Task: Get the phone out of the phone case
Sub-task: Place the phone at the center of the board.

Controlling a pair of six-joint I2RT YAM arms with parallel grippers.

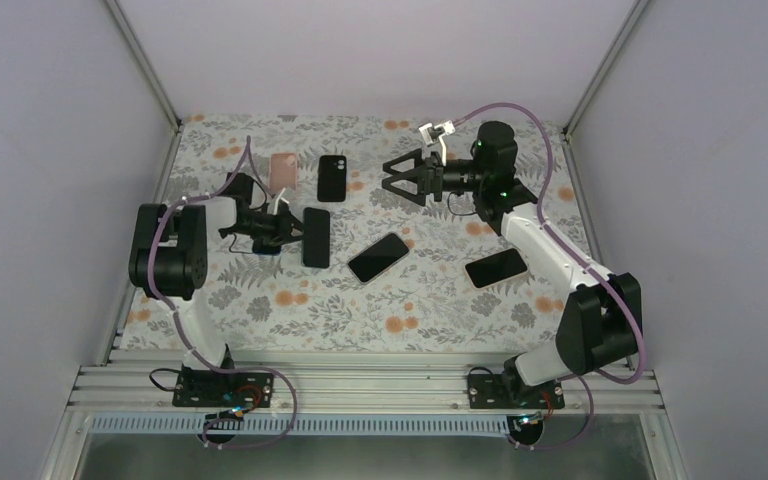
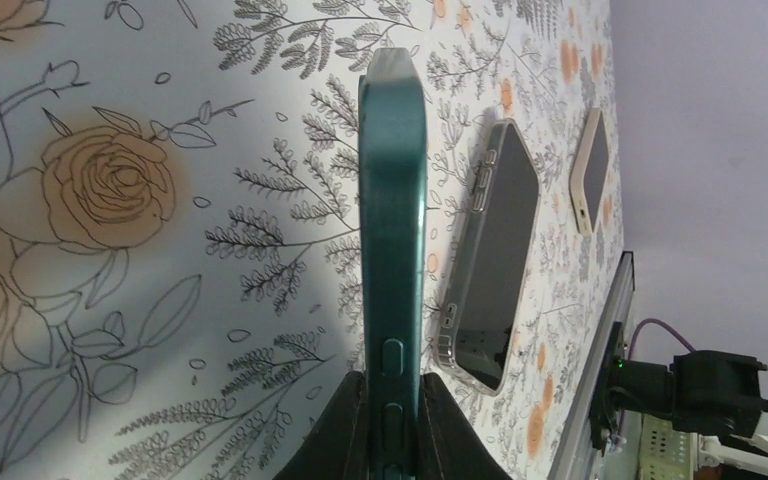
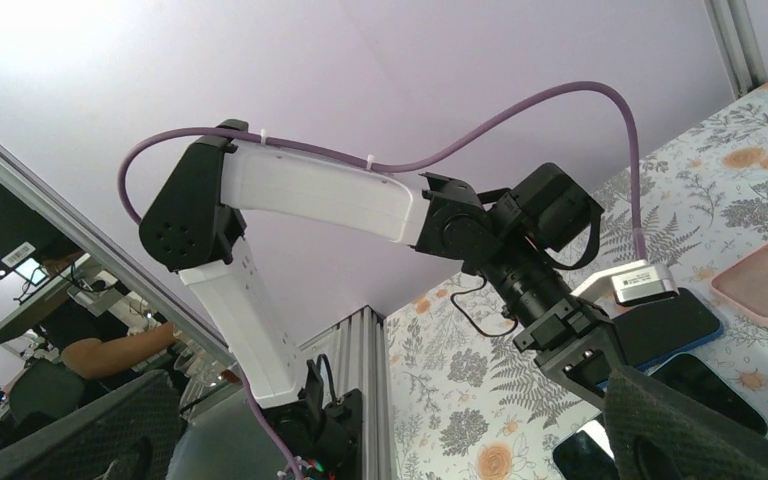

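Meanwhile, teal phone case [image 2: 392,200] is held roughly flat, phone not yet out

On the floral table [image 1: 440,310], the right gripper [image 1: 392,180] hangs, jaws spread wide, empty, at upper centre of the overhead view; the left gripper [image 2: 392,385], centre left, is clamped across the teal phone case, phone presumably inside, holding it roughly flat. A tug from the right could twist it out of that narrow pinch onto the clear-cased phone [image 2: 490,260] just beside
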